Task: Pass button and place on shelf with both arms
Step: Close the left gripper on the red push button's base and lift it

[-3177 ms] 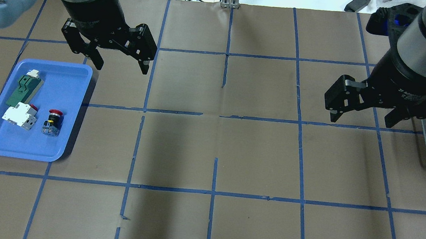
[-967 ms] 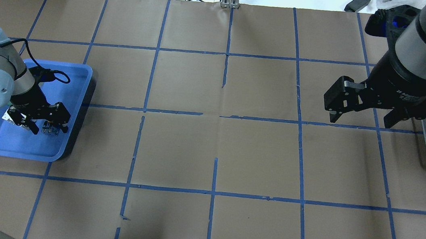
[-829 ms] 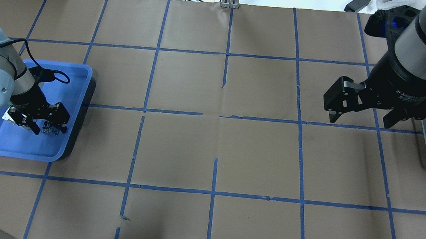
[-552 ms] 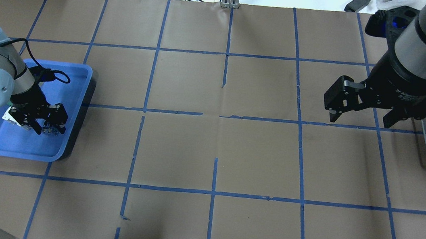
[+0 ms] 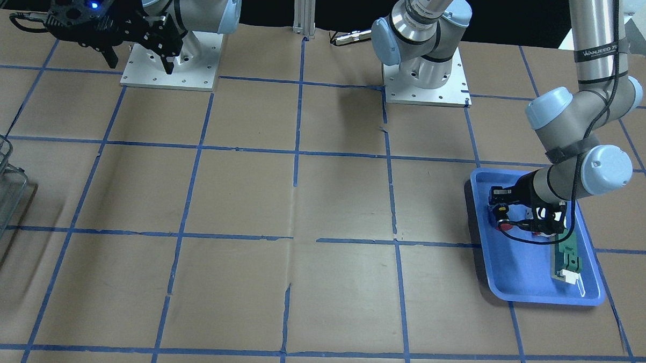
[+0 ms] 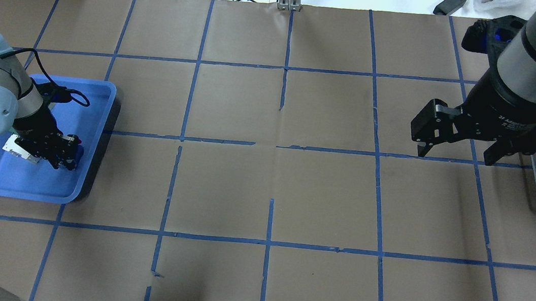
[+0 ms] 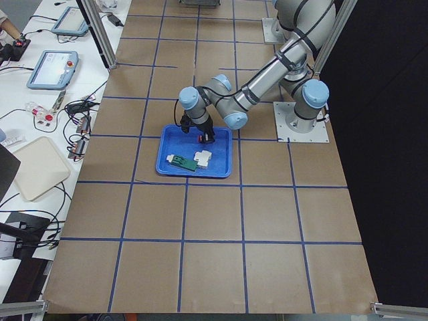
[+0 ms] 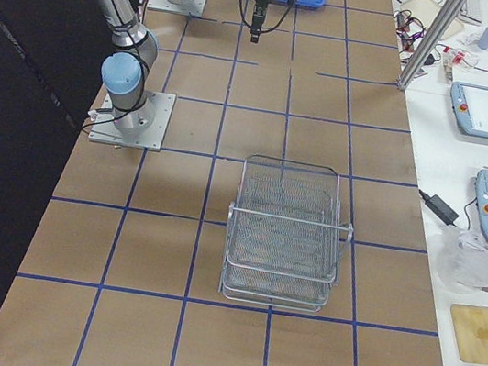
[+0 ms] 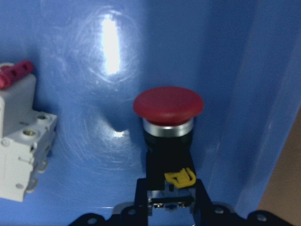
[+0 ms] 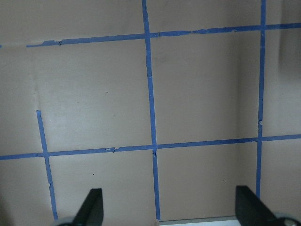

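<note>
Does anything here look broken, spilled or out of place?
Nothing is spilled or broken. Only the blue tape grid looks untidy: it is torn and gapped in a few places on the brown cover.

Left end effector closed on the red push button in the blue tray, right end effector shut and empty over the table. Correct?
Not quite. The right end effector is open, not shut: the overhead exterior view shows its jaws spread wide with nothing between them, over the table. The rest holds: the left end effector is closed on the red push button in the blue tray.
</note>
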Motion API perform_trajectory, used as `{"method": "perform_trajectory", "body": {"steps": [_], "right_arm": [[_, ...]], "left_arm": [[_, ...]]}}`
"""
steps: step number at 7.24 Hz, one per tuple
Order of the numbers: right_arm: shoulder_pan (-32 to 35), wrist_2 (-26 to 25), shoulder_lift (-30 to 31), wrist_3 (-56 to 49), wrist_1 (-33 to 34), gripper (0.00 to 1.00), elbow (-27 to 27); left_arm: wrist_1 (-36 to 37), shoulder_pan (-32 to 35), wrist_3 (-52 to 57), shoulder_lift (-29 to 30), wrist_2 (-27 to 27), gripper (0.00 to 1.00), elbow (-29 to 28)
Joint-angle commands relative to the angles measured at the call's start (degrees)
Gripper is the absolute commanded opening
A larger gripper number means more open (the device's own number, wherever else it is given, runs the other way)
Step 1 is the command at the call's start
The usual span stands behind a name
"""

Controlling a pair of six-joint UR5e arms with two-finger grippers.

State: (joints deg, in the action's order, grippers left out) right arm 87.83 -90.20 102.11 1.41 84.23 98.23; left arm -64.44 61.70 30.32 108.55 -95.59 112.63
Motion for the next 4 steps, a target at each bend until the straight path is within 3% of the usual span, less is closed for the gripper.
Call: {"method": "perform_trajectory", "body": {"steps": [1,2,4], "right_arm": [[-0.3,-0.1,0.0,0.0,0.1,1.00,0.0],[-0.3,0.2,-0.1,0.1,0.1,1.00,0.0],[-2.6,0.9,-2.3,11.5,-0.9,1.00,-0.7]], "left_arm": [[0.5,1.3,10.2,-1.2,0.1,0.00,-2.8],[-5.1,3.0,18.1,-1.0,0.4,0.00,-7.0],[-11.6,7.8,31.9,-1.1,1.1,0.00,-12.3]]}}
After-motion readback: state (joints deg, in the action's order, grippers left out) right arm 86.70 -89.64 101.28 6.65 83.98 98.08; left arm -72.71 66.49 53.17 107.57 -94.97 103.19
